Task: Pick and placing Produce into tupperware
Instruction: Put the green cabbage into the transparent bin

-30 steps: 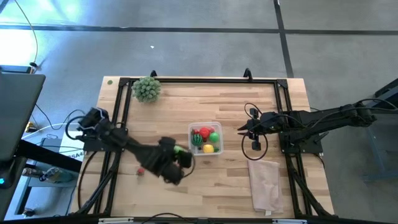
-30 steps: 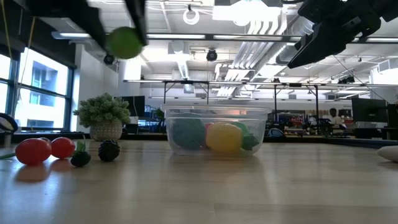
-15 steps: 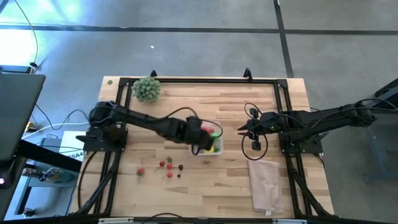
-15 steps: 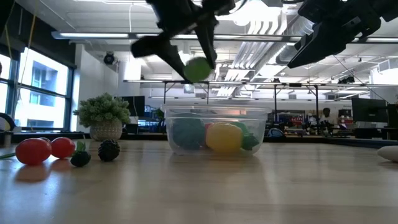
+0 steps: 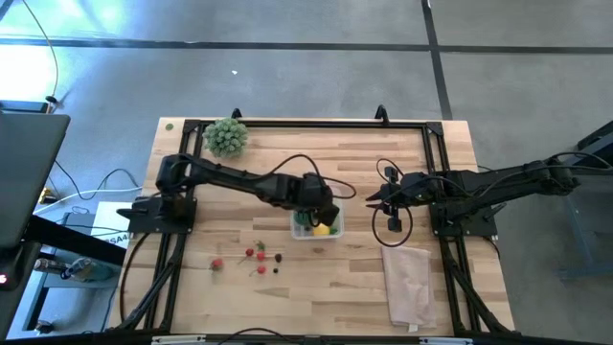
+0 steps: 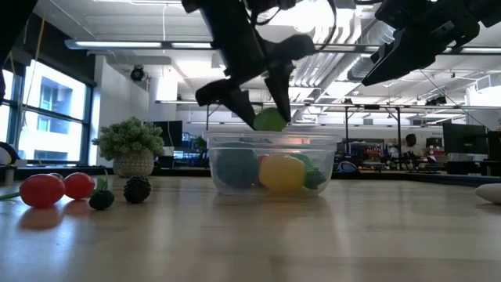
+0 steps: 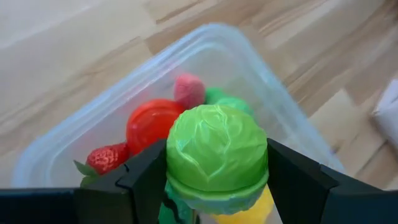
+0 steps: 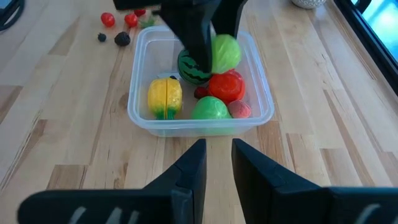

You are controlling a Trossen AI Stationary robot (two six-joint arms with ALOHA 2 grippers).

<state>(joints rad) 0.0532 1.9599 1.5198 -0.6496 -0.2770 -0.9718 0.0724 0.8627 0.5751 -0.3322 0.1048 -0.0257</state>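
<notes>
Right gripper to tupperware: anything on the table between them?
Nothing. Right wrist view shows bare wood from the right gripper to the tupperware wall; high view agrees. The beige cloth lies off to the side.

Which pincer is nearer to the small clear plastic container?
The left pincer: it hangs right over the small clear plastic container, holding a light-green toy cabbage. The right pincer waits off to the container's side, apart from it.

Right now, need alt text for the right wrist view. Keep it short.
The left tool holds a green cabbage-like toy just above the clear tupperware, which already contains a yellow pepper, a striped watermelon ball, a red tomato and other pieces. More small produce lies on the wood table beyond it.
</notes>
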